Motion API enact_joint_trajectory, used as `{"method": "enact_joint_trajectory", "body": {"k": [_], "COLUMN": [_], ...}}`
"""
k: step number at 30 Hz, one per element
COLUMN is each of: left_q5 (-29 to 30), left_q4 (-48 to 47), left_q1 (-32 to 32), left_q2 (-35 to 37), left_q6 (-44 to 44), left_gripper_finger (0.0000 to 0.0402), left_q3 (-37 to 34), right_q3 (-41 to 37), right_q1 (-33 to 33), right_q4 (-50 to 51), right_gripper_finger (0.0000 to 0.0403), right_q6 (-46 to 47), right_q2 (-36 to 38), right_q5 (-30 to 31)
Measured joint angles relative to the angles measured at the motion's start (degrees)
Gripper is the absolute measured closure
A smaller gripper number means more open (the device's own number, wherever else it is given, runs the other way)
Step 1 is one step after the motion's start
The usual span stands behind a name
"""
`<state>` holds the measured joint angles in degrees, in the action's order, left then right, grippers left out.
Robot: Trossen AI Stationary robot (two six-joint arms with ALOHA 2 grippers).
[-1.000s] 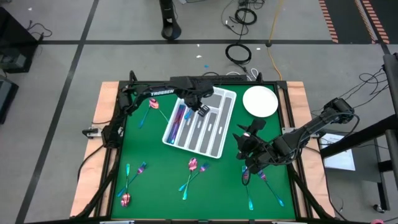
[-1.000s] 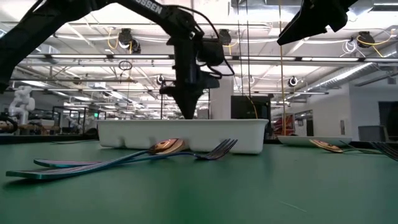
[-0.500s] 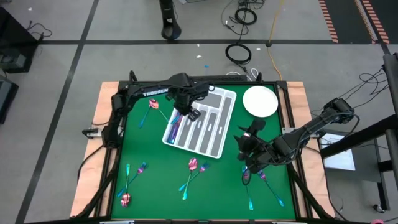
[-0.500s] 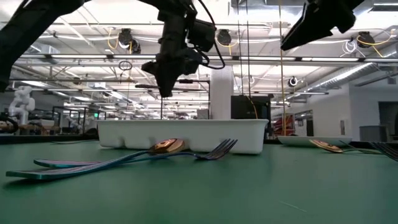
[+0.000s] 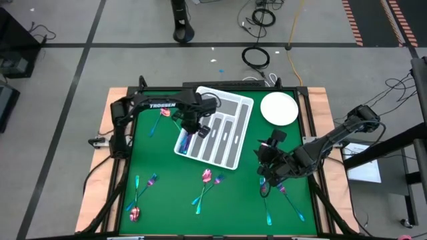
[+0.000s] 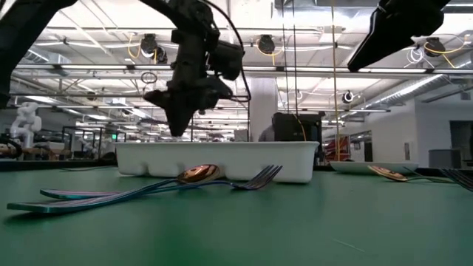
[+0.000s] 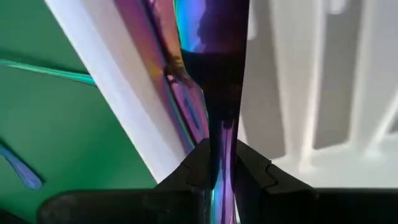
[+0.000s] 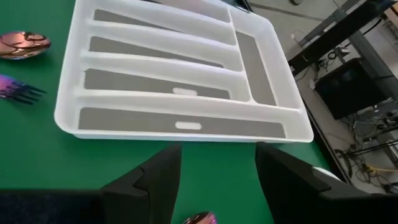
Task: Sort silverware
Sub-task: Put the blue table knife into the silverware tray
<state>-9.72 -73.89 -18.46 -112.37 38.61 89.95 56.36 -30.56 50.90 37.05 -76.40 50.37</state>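
Observation:
My left gripper (image 5: 191,127) points down over the left end of the white compartmented tray (image 5: 230,143) and is shut on a slim iridescent purple piece of silverware (image 7: 214,74). More iridescent pieces (image 7: 186,106) lie in the tray's left compartment under it. Loose silverware lies on the green table at the far left (image 5: 162,113), near left (image 5: 142,192), near centre (image 5: 205,183) and near right (image 5: 277,195). My right gripper (image 8: 214,180) hovers open to the right of the tray with nothing between its fingers. My left gripper pinches the narrow part of the purple piece (image 7: 221,152) between its two fingers. The fingers come from above, pointing down, and the piece runs on in line with them. Its wider end hangs below the fingers, over the tray's left compartment.
A round white plate (image 5: 279,109) sits at the far right of the table. The tray lies slanted in the table's middle; its other compartments (image 8: 186,93) show bare grey liners. A spoon (image 8: 22,43) and a fork (image 8: 18,87) lie on the green beside the tray.
My left gripper has carried the purple piece from above the tray's middle toward the table's left edge and a little nearer, turning as it went. It now stands over the tray's left compartment. My right gripper has rolled at the wrist, staying open in place.

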Motion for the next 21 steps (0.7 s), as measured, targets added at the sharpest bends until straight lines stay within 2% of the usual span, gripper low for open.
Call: {"method": "enact_joint_trajectory", "body": {"k": [8, 16, 21], "left_q5": [-0.68, -0.73, 0.12], "left_q4": [-0.03, 0.52, 0.55], "left_q1": [-0.26, -0.8, -0.81], "left_q2": [0.06, 0.04, 0.04], "left_q6": [1.65, 5.71, 5.9], "left_gripper_finger": [0.0359, 0.0358, 0.0338], "left_q3": [-6.08, -6.8, -6.8], "right_q3": [0.0, 0.0, 0.0], "right_q1": [-0.31, -0.31, -0.29], "right_q4": [0.02, 0.16, 0.12], "right_gripper_finger": [0.0209, 0.0209, 0.0209], "right_q6": [-0.02, -0.71, -1.71], "right_q2": [0.0, 0.0, 0.0], "right_q5": [-0.94, -0.94, -0.87]}}
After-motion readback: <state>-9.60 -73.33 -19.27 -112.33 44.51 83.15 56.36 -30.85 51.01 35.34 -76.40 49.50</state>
